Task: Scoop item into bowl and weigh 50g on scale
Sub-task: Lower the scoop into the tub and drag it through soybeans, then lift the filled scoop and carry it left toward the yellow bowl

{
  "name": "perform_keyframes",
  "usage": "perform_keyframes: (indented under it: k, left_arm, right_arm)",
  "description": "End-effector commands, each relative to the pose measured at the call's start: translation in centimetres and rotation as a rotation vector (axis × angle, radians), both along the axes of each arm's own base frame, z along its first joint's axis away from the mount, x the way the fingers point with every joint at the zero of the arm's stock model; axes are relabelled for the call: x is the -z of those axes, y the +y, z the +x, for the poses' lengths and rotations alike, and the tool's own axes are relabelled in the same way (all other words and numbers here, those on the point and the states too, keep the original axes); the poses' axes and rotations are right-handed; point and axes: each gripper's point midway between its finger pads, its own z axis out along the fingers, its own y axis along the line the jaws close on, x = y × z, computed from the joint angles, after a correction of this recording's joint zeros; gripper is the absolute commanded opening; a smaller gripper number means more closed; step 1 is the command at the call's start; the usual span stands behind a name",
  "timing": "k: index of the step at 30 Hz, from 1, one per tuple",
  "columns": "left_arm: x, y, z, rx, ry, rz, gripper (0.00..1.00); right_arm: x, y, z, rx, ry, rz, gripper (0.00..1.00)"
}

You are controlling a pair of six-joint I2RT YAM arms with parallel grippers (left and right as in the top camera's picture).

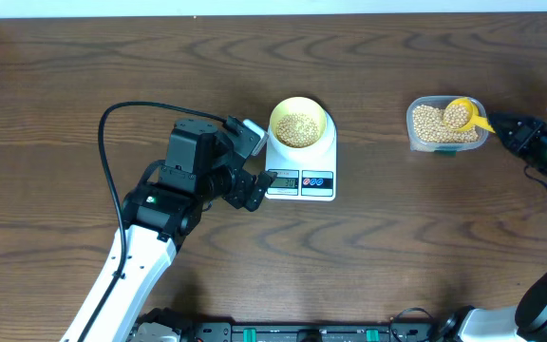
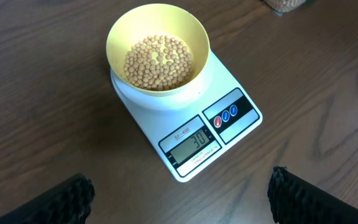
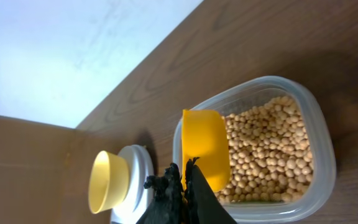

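The pale-yellow bowl [image 1: 299,123] sits on the white scale [image 1: 311,182] with a layer of tan beans [image 2: 158,61] inside; the display [image 2: 190,146] reads 30. My left gripper [image 1: 253,166] stands open just left of the scale, its fingers [image 2: 73,196] wide apart over bare table and holding nothing. At the far right, more beans [image 3: 266,149] fill a clear tub [image 1: 416,133]. My right gripper [image 3: 185,171] is shut on the handle of a yellow scoop [image 3: 205,146]. The scoop [image 1: 461,114] is held above the tub with beans in it.
Dark wooden table [image 1: 397,247] all round. A black cable [image 1: 112,152] loops from the left arm at mid-left. A pale wall edge [image 3: 73,50] runs behind the table. The tub's rim [image 3: 319,124] is close under the right gripper.
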Motion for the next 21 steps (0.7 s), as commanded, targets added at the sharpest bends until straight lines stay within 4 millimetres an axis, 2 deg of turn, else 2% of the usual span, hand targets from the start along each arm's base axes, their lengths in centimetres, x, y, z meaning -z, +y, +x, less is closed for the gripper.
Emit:
perform_keyframes:
  k: [1, 21]
  left_arm:
    - [-0.3, 0.0, -0.1, 0.002, -0.006, -0.013, 0.91]
    - [-0.3, 0.0, -0.1, 0.002, -0.006, -0.013, 0.92]
  right_arm:
    - [-0.9, 0.7, -0.5, -0.048, -0.026, 0.078, 0.01]
    - [-2.9, 2.7, -1.6, -0.143, -0.030, 0.264, 0.01]
